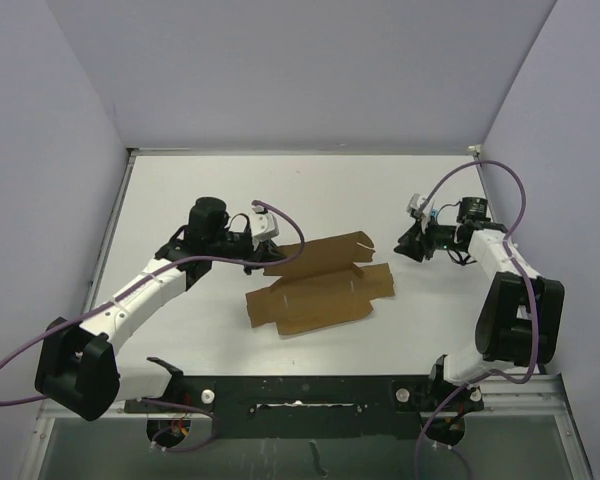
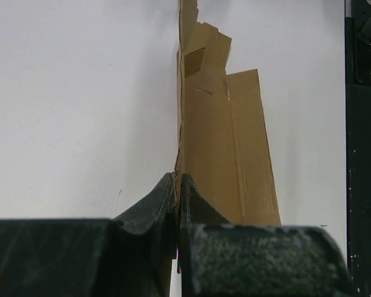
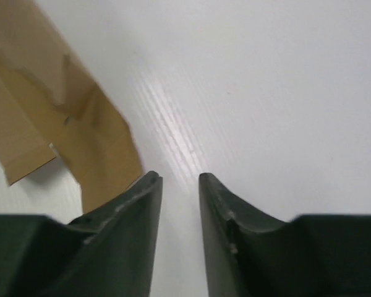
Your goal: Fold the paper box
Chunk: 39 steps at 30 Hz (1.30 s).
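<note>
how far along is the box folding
Barely started: the paper box lies mostly flat on the table, back wall standing. In hand: the left end effector pinches its edge; the right end effector is open, off the box. To do: nearly all folds.

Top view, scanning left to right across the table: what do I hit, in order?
left gripper, shut on the box's left edge → paper box → right gripper, open and clear of the box.

White tabletop (image 1: pixel 280 190) evenly lit, faint sheen; pale lilac back wall (image 1: pixel 300 70) behind, matching side walls (image 1: pixel 30 150) closing in, black rail (image 1: pixel 310 392) along the near edge.
</note>
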Each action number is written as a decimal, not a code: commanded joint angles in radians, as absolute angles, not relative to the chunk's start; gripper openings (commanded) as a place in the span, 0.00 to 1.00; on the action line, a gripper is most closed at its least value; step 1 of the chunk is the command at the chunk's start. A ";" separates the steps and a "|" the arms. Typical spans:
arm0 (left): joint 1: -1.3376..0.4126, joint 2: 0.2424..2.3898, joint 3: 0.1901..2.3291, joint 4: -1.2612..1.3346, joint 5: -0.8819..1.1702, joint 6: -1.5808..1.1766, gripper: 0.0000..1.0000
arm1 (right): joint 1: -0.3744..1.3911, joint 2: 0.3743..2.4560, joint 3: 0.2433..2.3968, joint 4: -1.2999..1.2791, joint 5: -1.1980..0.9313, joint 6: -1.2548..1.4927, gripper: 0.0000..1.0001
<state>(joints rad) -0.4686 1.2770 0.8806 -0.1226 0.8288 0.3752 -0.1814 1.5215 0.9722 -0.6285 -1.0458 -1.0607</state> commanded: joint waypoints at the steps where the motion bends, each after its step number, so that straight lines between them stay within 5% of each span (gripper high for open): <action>1: -0.475 1.226 0.914 -0.108 0.853 0.379 0.00 | -0.181 1.590 0.998 -0.307 -0.858 -0.597 0.20; 6: -0.474 1.229 0.916 -0.097 0.810 0.367 0.00 | -0.181 1.727 1.108 -0.481 -0.880 -0.614 0.07; 18: -0.443 1.004 0.799 0.136 0.648 0.374 0.00 | -0.091 1.736 1.092 -0.336 -0.874 -0.448 0.15; 39: -0.483 1.207 0.833 0.026 0.579 0.422 0.00 | -0.007 1.815 1.140 -0.056 -0.704 -0.324 0.13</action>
<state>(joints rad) -0.4938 1.1976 0.7952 0.0082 0.5797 0.4324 -0.0269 1.8374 1.1038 -0.1829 -0.7166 -0.3500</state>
